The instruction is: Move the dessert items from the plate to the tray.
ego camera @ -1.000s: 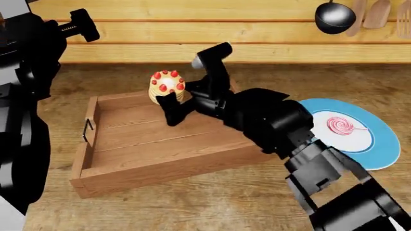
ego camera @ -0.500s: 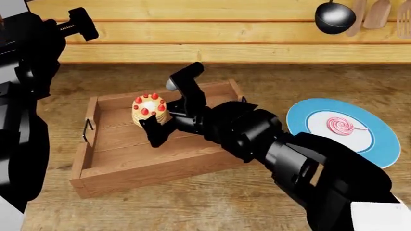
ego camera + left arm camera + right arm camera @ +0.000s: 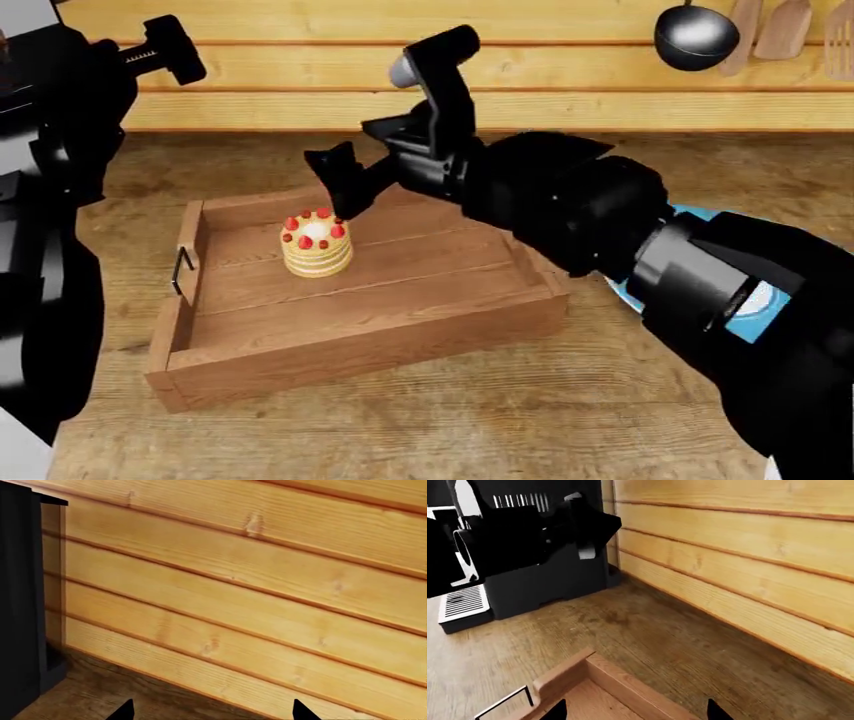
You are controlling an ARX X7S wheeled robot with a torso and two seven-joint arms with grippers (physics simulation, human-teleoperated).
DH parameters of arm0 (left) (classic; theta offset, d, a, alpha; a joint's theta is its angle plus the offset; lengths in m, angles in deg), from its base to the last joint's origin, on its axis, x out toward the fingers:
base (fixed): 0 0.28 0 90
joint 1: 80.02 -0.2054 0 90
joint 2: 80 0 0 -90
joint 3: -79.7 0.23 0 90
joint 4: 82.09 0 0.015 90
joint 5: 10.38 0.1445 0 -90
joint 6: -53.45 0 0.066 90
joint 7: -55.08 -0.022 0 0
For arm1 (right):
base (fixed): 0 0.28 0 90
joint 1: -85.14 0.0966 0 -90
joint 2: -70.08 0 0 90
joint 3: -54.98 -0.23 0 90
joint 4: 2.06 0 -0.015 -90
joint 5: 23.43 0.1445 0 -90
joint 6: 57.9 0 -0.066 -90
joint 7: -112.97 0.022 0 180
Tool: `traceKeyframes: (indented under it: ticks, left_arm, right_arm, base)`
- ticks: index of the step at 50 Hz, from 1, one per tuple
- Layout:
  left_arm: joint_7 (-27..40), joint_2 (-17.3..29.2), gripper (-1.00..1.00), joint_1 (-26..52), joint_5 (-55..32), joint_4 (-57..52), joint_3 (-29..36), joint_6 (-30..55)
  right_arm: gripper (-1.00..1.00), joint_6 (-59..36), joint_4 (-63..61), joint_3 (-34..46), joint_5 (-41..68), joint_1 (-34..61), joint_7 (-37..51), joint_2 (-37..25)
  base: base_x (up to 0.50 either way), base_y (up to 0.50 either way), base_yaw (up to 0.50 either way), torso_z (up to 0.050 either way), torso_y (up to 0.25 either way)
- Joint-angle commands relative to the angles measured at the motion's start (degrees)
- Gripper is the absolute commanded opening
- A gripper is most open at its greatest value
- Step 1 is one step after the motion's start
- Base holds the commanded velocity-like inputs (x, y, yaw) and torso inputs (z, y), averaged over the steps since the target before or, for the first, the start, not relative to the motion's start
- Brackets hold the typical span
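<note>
I count the job as half done. The strawberry layer cake (image 3: 316, 245) stands upright on the floor of the wooden tray (image 3: 400, 335), toward its far left part, touching nothing but the boards as far as I can see. My right pincer (image 3: 350, 178) hangs above and just behind the cake, clear of it, fingers spread and empty; in the right wrist view the two fingertips sit well apart at the frame's edge with only a tray corner (image 3: 584, 672) and bare counter (image 3: 647, 635) between them, which fits a released grip.

What is left is the lollipop. I cannot see it at all now: my right forearm crosses over the blue plate (image 3: 694, 222), and only slivers of blue rim show past the arm. I judge the lollipop is probably on that plate under the arm, but these views do not confirm it.

My left pincer (image 3: 210, 711) is raised at the upper left of the head view, far from the tray. Its wrist camera faces the plank wall (image 3: 253, 595), and just the two fingertip points poke into the frame, set well apart, so I read it as released and holding nothing.

Other gaps: the tray's right-hand handle is hidden behind my arm, while the left handle (image 3: 179, 271) is visible. The dark appliance (image 3: 527, 565) in the right wrist view is partly cut off and I would not name it more closely. A ladle (image 3: 694, 35) and wooden utensils hang on the wall, partly cropped.
</note>
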Motion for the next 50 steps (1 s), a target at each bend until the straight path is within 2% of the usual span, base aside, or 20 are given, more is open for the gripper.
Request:
traceKeyframes:
  ticks: [1, 4, 8, 17, 26, 50]
  left_arm:
    - [-0.1, 0.0, 1.0, -0.6, -0.2, -1.5, 0.0, 1.0]
    - [-0.1, 0.0, 1.0, -0.6, -0.2, -1.5, -0.1, 1.2]
    - [-0.1, 0.0, 1.0, -0.4, -0.3, -1.2, -0.1, 1.1]
    - [-0.3, 0.0, 1.0, -1.3, -0.5, -3.3, 0.0, 2.2]
    - [-0.3, 0.0, 1.0, -1.2, -0.4, -3.0, -0.1, 2.2]
    - [-0.3, 0.0, 1.0, -1.2, -0.2, -2.8, -0.1, 2.1]
  right_arm:
    - [1.0, -6.5, -25.5, -1.1, 4.5, 7.8, 8.8, -21.9]
    - [1.0, -9.8, -31.9, -1.0, 5.9, 9.9, 11.7, -30.3]
    - [1.0, -12.0, -36.5, -1.1, 7.0, 11.0, 14.0, -38.1]
    - [1.0, -12.6, -39.4, -0.9, 7.7, 9.9, 15.2, -46.3]
    - [1.0, -13.1, -38.5, -0.5, 7.8, 9.0, 14.8, -49.4]
    - [1.0, -17.0, -31.2, 3.4, 4.8, 6.4, 19.3, -50.5]
  base:
    - [0.0, 0.0, 0.0, 0.0, 0.0]
    - [0.0, 0.0, 0.0, 0.0, 0.0]
    - [0.0, 0.0, 0.0, 0.0, 0.0]
    - [0.0, 0.0, 0.0, 0.0, 0.0]
    - [0.0, 0.0, 0.0, 0.0, 0.0]
    - [0.0, 0.0, 0.0, 0.0, 0.0]
